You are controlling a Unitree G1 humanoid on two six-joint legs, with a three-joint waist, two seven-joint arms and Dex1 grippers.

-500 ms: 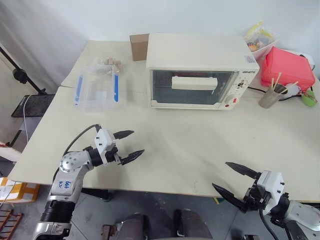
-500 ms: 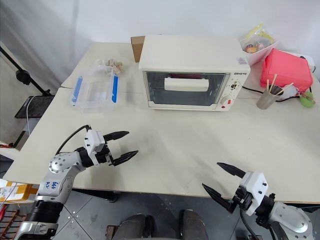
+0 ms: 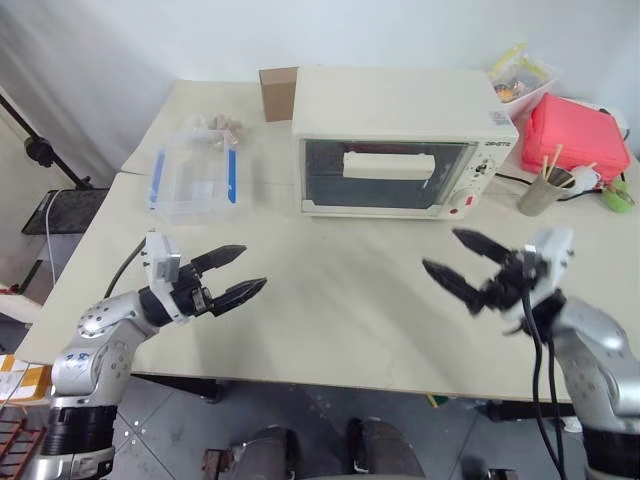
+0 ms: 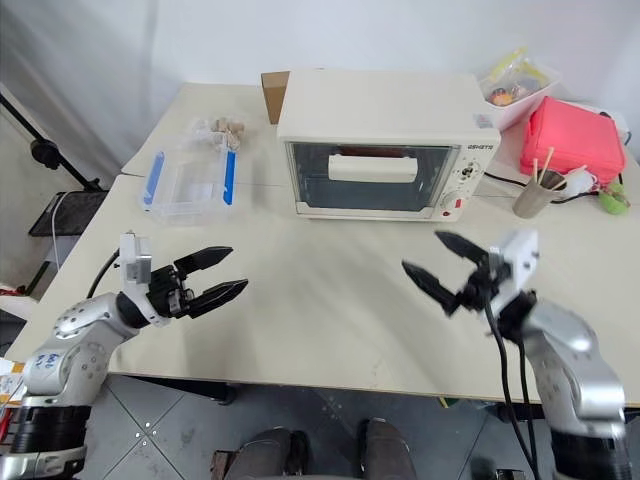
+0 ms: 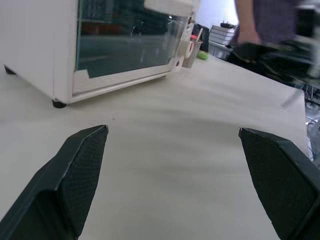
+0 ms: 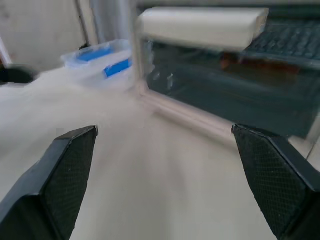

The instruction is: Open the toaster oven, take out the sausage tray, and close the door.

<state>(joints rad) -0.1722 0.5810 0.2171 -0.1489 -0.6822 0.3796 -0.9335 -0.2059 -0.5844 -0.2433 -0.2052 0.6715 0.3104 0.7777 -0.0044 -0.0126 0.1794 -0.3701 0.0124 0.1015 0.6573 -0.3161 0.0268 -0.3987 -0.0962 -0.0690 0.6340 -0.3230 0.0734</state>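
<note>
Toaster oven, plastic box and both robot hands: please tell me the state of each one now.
Cream-white boxy toaster oven: upright on the table.
Glass door with cream bar handle: shut.
Clear plastic box with blue clips: lid on, apart from the oven.
Left hand: open, holding nothing.
Right hand: open, holding nothing.

Head stereo pair looked down & fwd over the table (image 3: 350, 300), toaster oven (image 3: 400, 140) at far edge. Left wrist cam sat low near tabletop, facing oven's door (image 5: 125, 42) obliquely; right wrist cam faced door closer. All shared oven front.
</note>
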